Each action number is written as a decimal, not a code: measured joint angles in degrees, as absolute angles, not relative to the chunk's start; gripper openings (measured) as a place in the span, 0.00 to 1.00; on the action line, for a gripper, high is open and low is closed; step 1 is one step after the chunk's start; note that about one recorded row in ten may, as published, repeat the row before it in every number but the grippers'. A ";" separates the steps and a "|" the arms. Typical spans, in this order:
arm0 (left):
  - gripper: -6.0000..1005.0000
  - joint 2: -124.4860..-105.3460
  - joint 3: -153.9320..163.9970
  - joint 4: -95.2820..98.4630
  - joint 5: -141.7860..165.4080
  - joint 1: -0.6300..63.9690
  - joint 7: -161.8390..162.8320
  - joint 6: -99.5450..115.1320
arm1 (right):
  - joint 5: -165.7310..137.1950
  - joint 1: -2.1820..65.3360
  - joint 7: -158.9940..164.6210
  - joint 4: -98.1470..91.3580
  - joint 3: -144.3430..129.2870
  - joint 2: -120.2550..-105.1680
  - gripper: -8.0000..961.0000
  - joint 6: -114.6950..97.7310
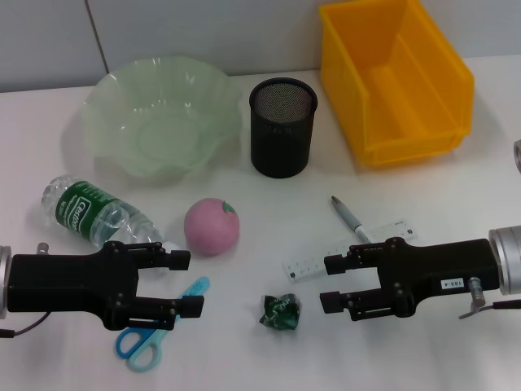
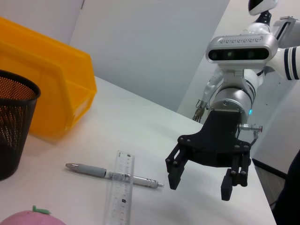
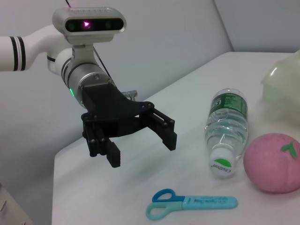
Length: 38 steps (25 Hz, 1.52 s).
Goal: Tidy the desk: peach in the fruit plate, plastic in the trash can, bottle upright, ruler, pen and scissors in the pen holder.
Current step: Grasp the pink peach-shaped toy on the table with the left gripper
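Head view first, and the black mesh pen holder (image 1: 282, 127) stands upright mid-table, our landmark. To its left sits the pale green fruit plate (image 1: 162, 116), to its right the yellow trash can (image 1: 396, 75). Nearer the robot than the holder and left of it lies the pink peach (image 1: 212, 226), with the bottle (image 1: 98, 213) on its side further left. The crumpled green plastic (image 1: 281, 310) lies near the robot, almost straight in front of the holder. To the holder's near right, the pen (image 1: 350, 219) lies across the ruler (image 1: 344, 250). The blue scissors (image 1: 158, 327) sit near-left, partly under the left gripper (image 1: 186, 283), fingers spread, holding nothing. The right gripper (image 1: 330, 283) hovers just right of the plastic, fingers apart, empty.

Left wrist view: the pen holder's rim (image 2: 18, 88) with the trash can (image 2: 44, 82) behind it; pen (image 2: 112, 175) crossing the ruler (image 2: 119, 192), and the right gripper (image 2: 200, 182) open above the table.

Right wrist view: the left gripper (image 3: 143, 149) spread wide above the scissors (image 3: 190, 203), bottle (image 3: 227, 130) lying capped beside the peach (image 3: 273, 162).
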<state>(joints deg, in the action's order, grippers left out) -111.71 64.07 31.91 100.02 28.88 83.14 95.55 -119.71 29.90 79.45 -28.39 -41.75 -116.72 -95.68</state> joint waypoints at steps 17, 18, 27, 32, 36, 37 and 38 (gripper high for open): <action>0.81 -111.73 63.49 32.22 100.92 29.17 83.14 95.25 | -119.57 30.01 79.47 -28.39 -41.67 -116.75 0.74 -95.66; 0.81 -112.61 59.81 34.92 100.79 29.17 83.14 96.97 | -119.61 29.93 79.57 -28.39 -41.65 -116.77 0.74 -95.66; 0.81 -115.49 57.86 45.01 105.69 34.62 83.64 91.22 | -119.73 29.35 79.75 -28.39 -41.62 -116.81 0.74 -95.41; 0.80 -118.10 58.27 47.74 118.90 40.46 85.93 85.35 | -119.76 29.30 79.87 -28.39 -41.54 -116.81 0.74 -95.33; 0.79 -118.62 63.19 48.19 125.90 43.65 90.79 81.23 | -119.78 29.30 80.00 -28.39 -41.33 -116.80 0.74 -95.27; 0.79 -118.61 64.75 48.18 126.83 44.04 91.84 80.03 | -119.79 29.31 80.02 -28.39 -41.28 -116.80 0.74 -95.27; 0.79 -118.61 66.04 48.22 127.65 44.25 92.59 78.86 | -119.80 29.31 80.02 -28.39 -41.28 -116.81 0.74 -95.27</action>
<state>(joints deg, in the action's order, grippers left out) -118.61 66.04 48.22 127.65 44.25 92.59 78.86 -119.80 29.31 80.03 -28.39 -41.28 -116.81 -95.27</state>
